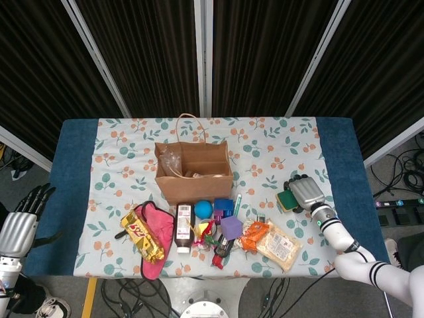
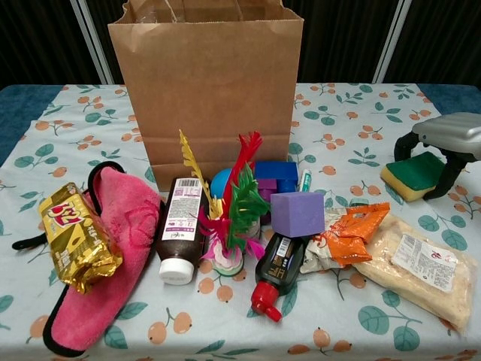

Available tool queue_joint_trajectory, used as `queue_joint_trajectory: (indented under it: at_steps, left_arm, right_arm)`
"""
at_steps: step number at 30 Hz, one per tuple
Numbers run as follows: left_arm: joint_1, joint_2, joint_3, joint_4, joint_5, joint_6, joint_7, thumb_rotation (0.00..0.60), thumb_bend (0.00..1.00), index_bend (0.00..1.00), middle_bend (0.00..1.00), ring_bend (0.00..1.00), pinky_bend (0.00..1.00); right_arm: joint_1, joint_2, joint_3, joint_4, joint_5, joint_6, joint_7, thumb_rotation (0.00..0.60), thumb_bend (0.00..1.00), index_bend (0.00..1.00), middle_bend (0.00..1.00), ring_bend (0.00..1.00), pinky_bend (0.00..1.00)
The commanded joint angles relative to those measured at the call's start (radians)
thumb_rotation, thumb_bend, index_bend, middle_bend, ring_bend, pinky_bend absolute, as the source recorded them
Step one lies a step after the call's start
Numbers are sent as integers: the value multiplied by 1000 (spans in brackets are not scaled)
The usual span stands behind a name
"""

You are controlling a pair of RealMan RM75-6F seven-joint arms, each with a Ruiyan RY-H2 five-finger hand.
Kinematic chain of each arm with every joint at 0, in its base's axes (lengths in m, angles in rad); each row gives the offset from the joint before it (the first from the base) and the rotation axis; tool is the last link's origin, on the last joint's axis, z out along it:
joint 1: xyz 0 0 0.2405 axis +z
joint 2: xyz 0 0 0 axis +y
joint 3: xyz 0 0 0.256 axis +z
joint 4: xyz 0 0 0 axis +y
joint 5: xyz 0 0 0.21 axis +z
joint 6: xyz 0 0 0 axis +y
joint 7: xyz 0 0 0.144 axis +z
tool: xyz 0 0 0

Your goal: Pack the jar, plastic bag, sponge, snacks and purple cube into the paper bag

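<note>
The paper bag (image 2: 204, 86) stands at the back of the bench (image 1: 73, 199). In front of it lie a bottle (image 2: 179, 228) and a cube (image 2: 296, 213), with the snacks (image 2: 75, 235) far left. The sponge (image 2: 412, 174) sits far right under the right hand (image 2: 449, 143).
</note>
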Motion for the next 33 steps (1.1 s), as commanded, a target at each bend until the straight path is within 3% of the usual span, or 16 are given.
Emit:
queue_joint_trajectory:
  at_steps: [1, 8, 15, 20, 25, 33]
  left_arm:
    - [1, 0, 1, -1, 1, 1, 0, 600, 103, 100, 157, 62, 202]
    - [-3, -1, -1, -2, 1, -1, 0, 600, 104, 100, 157, 63, 202]
    - [-3, -4, 0, -2, 6, 3, -9, 600, 103, 100, 157, 62, 202]
    - [-3, -7, 5, 0, 11, 1, -11, 600, 104, 100, 157, 62, 202]
    - [-4, -6, 1, -4, 14, 11, -11, 600, 103, 100, 157, 63, 203]
    - [-4, 6, -7, -7, 6, 16, -13, 600, 104, 100, 157, 63, 202]
  right_arm:
    - [-5, 8, 9, -13, -2, 19, -2, 600, 21, 421, 371, 228, 268]
    - [-18, 95, 50, -125, -19, 111, -11, 600, 53, 455, 397, 250, 291]
    - [-22, 339, 165, -447, -76, 293, -74, 600, 51, 455, 400, 250, 292]
    - [0, 448, 263, -625, -73, 365, -115, 600, 50, 461, 412, 265, 307]
    - [76, 405, 336, -693, -46, 380, -156, 600, 52, 462, 404, 265, 312]
    - [232, 200, 362, -609, 46, 340, -281, 600, 52, 470, 392, 265, 312]
